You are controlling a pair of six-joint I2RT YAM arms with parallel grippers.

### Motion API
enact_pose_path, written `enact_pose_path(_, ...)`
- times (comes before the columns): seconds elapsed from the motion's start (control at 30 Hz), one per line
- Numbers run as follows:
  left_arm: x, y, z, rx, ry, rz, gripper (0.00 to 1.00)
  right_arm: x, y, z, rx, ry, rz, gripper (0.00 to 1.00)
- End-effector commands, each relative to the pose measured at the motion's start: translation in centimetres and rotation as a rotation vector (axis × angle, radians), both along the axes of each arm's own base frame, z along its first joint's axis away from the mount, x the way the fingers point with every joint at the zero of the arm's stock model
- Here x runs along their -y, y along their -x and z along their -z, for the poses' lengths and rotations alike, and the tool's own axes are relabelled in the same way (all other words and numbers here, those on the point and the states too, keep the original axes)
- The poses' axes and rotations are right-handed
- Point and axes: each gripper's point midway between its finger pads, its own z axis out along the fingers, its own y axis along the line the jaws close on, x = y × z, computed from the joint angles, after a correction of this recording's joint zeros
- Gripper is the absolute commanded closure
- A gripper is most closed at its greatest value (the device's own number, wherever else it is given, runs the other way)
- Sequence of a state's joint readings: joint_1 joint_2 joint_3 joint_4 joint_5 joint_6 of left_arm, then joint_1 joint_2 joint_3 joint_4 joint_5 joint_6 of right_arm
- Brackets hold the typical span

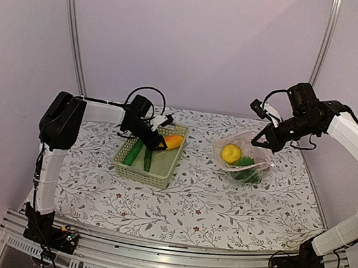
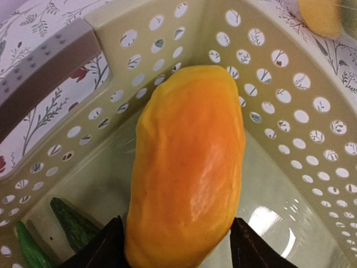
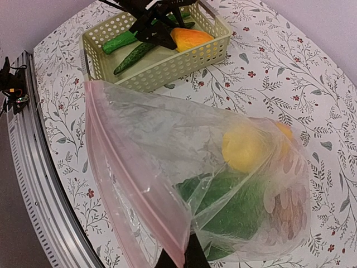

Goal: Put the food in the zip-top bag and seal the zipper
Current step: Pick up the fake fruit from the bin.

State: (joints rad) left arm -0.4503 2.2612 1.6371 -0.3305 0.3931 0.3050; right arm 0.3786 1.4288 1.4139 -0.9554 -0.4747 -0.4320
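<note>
An orange pepper (image 2: 187, 167) is gripped at its near end by the left gripper (image 1: 162, 142), the two dark fingers (image 2: 103, 248) being pressed against its sides. The pepper is held inside the basket (image 1: 137, 176), at its far right corner; whether it is raised off the basket floor cannot be told. Two green cucumbers (image 1: 139, 155) are laid side by side on the basket floor, left of the pepper.

The clear bag (image 1: 246, 160) is found to the right of the basket, well apart from it, on the flowered table (image 1: 209, 208). Its pink strip (image 3: 120, 173) is pinched between the nearly shut fingers of the right gripper (image 3: 181, 258), and the mouth edge is held up. A yellow piece (image 3: 245, 146) and a green piece (image 3: 234, 206) are seen inside the bag.
</note>
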Motion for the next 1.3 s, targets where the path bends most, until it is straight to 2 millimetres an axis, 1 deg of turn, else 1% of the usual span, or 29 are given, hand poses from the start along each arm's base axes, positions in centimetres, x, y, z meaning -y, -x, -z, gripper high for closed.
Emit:
enact_pose_path(0.0,1.3,0.1,0.0,0.036,0.016,0.028,0.37,-0.3,-0.1,0.0,0.003,-0.014,-0.014,1.0)
enact_pose_path(0.3,3.1,0.7,-0.6,0.06,0.03,0.051,0.53,-0.3,0.0,0.2,-0.005,-0.011,-0.014,1.0)
enact_pose_path(0.43,3.1,1.3,-1.0,0.038,0.023,0.038,0.64,-0.2,0.1,0.1,-0.002,-0.011,-0.013,1.0)
enact_pose_path(0.53,2.6,1.7,-2.3,0.024,0.021,-0.007,0.68,-0.2,0.1,0.0,0.003,-0.009,-0.013,1.0)
enact_pose_path(0.63,1.4,2.5,-4.6,0.015,0.023,-0.074,0.69,-0.1,0.2,0.0,0.004,-0.01,-0.013,1.0)
enact_pose_path(0.77,-0.1,4.4,-8.1,0.0,0.032,-0.142,0.69,-0.1,0.1,0.0,0.005,-0.005,-0.011,1.0)
enact_pose_path(0.87,-0.4,6.3,-10.6,-0.024,0.062,-0.167,0.69,-0.2,-0.1,0.0,0.006,-0.002,-0.011,1.0)
enact_pose_path(0.9,-0.2,6.9,-11.7,-0.023,0.078,-0.169,0.69,-0.2,-0.2,0.0,0.006,-0.002,-0.01,1.0)
enact_pose_path(0.97,0.4,8.1,-14.1,-0.011,0.108,-0.164,0.7,-0.3,-0.4,0.1,0.004,0.002,-0.007,1.0)
enact_pose_path(1.07,1.8,10.0,-18.1,0.006,0.168,-0.139,0.7,-0.4,-0.9,0.2,0.001,0.007,0.003,1.0)
enact_pose_path(1.17,3.8,12.1,-22.0,0.021,0.245,-0.089,0.7,-0.4,-1.4,0.1,0.001,0.01,0.014,1.0)
enact_pose_path(1.27,5.8,14.2,-25.2,0.025,0.318,-0.035,0.71,-0.4,-1.8,0.1,-0.002,0.016,0.023,1.0)
